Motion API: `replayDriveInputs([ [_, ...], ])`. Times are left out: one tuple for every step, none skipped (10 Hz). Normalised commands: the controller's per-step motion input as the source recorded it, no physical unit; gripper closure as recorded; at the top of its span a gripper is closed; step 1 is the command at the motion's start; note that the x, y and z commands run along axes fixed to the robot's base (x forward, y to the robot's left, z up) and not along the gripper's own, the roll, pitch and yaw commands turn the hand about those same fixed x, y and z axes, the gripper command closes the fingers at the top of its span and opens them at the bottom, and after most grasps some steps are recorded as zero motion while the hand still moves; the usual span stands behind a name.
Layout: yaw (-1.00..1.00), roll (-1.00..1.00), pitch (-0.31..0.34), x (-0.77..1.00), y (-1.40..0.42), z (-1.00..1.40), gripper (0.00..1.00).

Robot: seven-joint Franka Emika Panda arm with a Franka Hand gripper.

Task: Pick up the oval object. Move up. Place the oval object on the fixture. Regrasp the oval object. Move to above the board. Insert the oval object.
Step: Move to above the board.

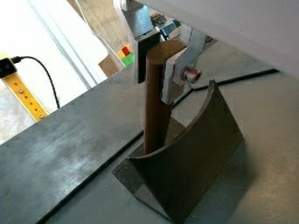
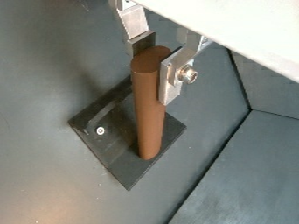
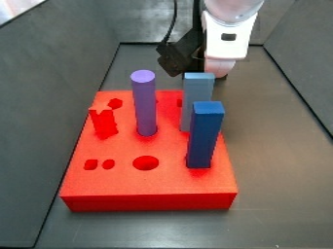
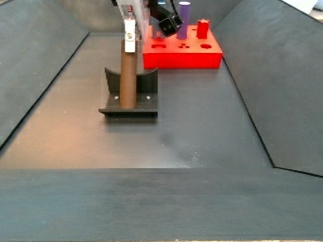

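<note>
- One brown peg, the oval object [image 4: 127, 77], stands straight up on the fixture [image 4: 130, 98] in a side view. The fixture sits on the dark floor [image 4: 151, 142], left of the middle.
- One claw, the gripper [image 4: 127, 40], is at the top of the peg in that view. The top of the peg sits between its fingers.
- To the right and farther back is the board [image 4: 187, 54], a red slab. It is well apart from the fixture.
- In both wrist views the silver fingers [image 2: 177, 72] stand on the two sides of the peg's top end [image 1: 156, 79]. One finger plate lies flat against the peg's side. I cannot tell if the claw is squeezing tight or just sitting around it.
- The foot of the peg rests on the fixture's flat base plate [image 2: 117, 140], near its front edge.
- In a side view the red board [image 3: 150, 175] is up front. From left to right on it are a small red piece [image 3: 103, 123], a purple cylinder [image 3: 143, 101] and two blue posts [image 3: 202, 132], all standing up.
- Behind the posts is the white robot arm [image 3: 228, 29], high at the back of the board.
</note>
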Motion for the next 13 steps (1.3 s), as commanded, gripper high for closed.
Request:
replayDriveInputs([
  [0.17, 0.17, 0.015, -0.03, -0.08, 1.0, 1.0],
  [0.16, 0.16, 0.017, -0.03, -0.08, 1.0, 1.0],
  [0.13, 0.12, 0.007, -0.03, -0.08, 1.0, 1.0],
  [0.1, 0.06, -0.002, -0.03, -0.07, 1.0, 1.0],
  [0.06, 0.01, -0.005, -0.03, -0.07, 1.0, 1.0],
  [0.03, -0.02, -0.003, -0.03, -0.07, 1.0, 1.0],
  [0.0, -0.05, 0.007, -0.03, -0.06, 1.0, 1.0],
  [-0.01, -0.05, 0.015, -0.04, -0.06, 1.0, 1.0],
  [-0.02, -0.05, 0.03, -0.04, -0.06, 1.0, 1.0],
  [-0.02, -0.06, 0.041, -0.04, -0.05, 1.0, 1.0],
  [-0.02, -0.05, 0.069, -0.04, -0.05, 1.0, 1.0],
  [-0.01, -0.06, 0.085, -0.04, -0.05, 1.0, 1.0],
  [0.0, -0.06, 0.098, -0.04, -0.04, 1.0, 1.0],
])
